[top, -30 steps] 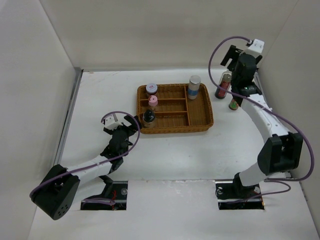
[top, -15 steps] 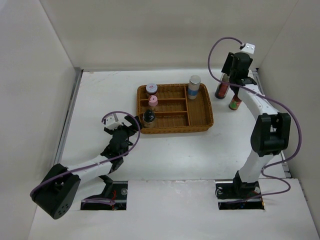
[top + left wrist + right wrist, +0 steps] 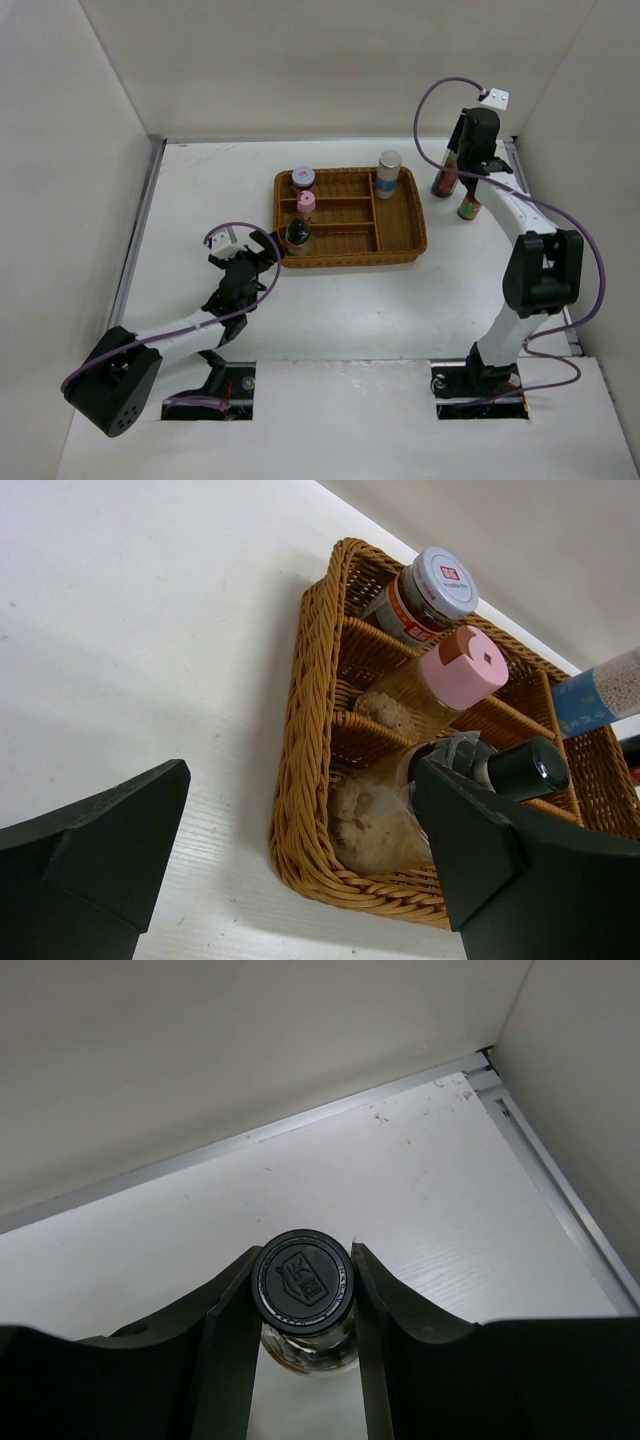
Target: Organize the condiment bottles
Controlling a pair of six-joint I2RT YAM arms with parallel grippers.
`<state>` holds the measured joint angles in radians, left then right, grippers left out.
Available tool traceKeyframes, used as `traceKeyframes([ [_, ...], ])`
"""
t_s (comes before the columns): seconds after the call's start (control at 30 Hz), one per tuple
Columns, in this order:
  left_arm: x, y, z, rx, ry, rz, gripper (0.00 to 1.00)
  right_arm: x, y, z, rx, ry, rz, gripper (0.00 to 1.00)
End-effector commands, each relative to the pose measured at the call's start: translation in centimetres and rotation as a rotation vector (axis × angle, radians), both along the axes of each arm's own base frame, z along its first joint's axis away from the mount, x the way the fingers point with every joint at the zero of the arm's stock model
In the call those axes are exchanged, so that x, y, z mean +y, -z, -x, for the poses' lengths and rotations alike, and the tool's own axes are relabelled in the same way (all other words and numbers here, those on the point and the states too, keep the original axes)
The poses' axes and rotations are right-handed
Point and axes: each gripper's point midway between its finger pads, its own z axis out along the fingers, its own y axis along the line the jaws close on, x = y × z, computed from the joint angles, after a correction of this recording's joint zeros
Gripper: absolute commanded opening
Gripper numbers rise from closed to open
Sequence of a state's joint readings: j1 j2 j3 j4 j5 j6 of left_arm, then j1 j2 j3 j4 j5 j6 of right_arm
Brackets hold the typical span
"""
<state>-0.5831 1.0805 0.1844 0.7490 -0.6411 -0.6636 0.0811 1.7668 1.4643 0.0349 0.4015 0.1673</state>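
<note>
A tall clear bottle with a black cap [image 3: 303, 1282] stands upright at the back right of the table. My right gripper [image 3: 305, 1265] is shut on it, one finger pressed against each side of the cap. From above, this bottle [image 3: 443, 181] shows just under the right gripper [image 3: 464, 160]. A red sauce bottle [image 3: 468, 208] stands beside it. The wicker basket [image 3: 400, 250] holds the lidded jar [image 3: 443, 580], the pink-lidded bottle [image 3: 462, 665], the short black-capped bottle [image 3: 520, 770] and the silver-lidded blue-white bottle [image 3: 388, 172]. My left gripper [image 3: 300, 780] is open and empty at the basket's near left corner.
The enclosure's back wall and right wall stand close behind the right gripper, with a metal rail [image 3: 560, 1190] along the table's right edge. The basket's right compartment has only the blue-white bottle in it.
My right gripper has dropped over the tall bottle and its fingers have closed onto the cap. The left arm has stayed still.
</note>
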Motion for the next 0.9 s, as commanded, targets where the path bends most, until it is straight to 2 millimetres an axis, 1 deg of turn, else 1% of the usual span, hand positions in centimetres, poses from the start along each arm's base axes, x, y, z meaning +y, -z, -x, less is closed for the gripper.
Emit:
traceKeyframes([
  [0.0, -0.3, -1.7, -0.4, -0.054, 0.004, 0.049, 1.0, 0.3, -14.2, 2.6, -0.381, 0.019, -0.025, 0.25],
  [0.07, -0.2, -1.8, -0.4, -0.059, 0.004, 0.053, 1.0, 1.2, -16.0, 4.1, -0.42, 0.0, -0.031, 0.25],
  [0.13, -0.1, -1.9, -0.3, -0.061, -0.002, 0.053, 1.0, 2.1, -17.3, 5.5, -0.445, -0.023, -0.029, 0.25],
  [0.2, -0.2, -1.6, -0.4, -0.054, 0.004, 0.049, 1.0, 2.9, -18.2, 6.5, -0.469, -0.037, -0.033, 0.25],
  [0.27, -0.3, -1.7, -0.3, -0.055, 0.007, 0.05, 1.0, 4.2, -18.4, 7.3, -0.475, -0.066, -0.037, 0.26],
  [0.37, -0.4, -1.6, -0.4, -0.051, 0.007, 0.049, 1.0, 6.4, -18.0, 8.2, -0.473, -0.112, -0.055, 0.26],
  [0.5, -0.4, -1.8, -0.3, -0.059, 0.011, 0.056, 1.0, 9.7, -17.2, 8.4, -0.471, -0.183, -0.083, 0.26],
  [0.67, -0.3, -1.9, -0.3, -0.06, 0.008, 0.057, 1.0, 13.1, -15.6, 7.6, -0.448, -0.251, -0.095, 0.26],
  [0.8, -0.3, -1.7, -0.3, -0.055, 0.008, 0.053, 1.0, 15.3, -14.4, 6.7, -0.439, -0.294, -0.097, 0.26],
  [0.87, -0.4, -1.9, -0.3, -0.061, 0.01, 0.058, 1.0, 16.1, -14.0, 6.4, -0.43, -0.307, -0.091, 0.26],
])
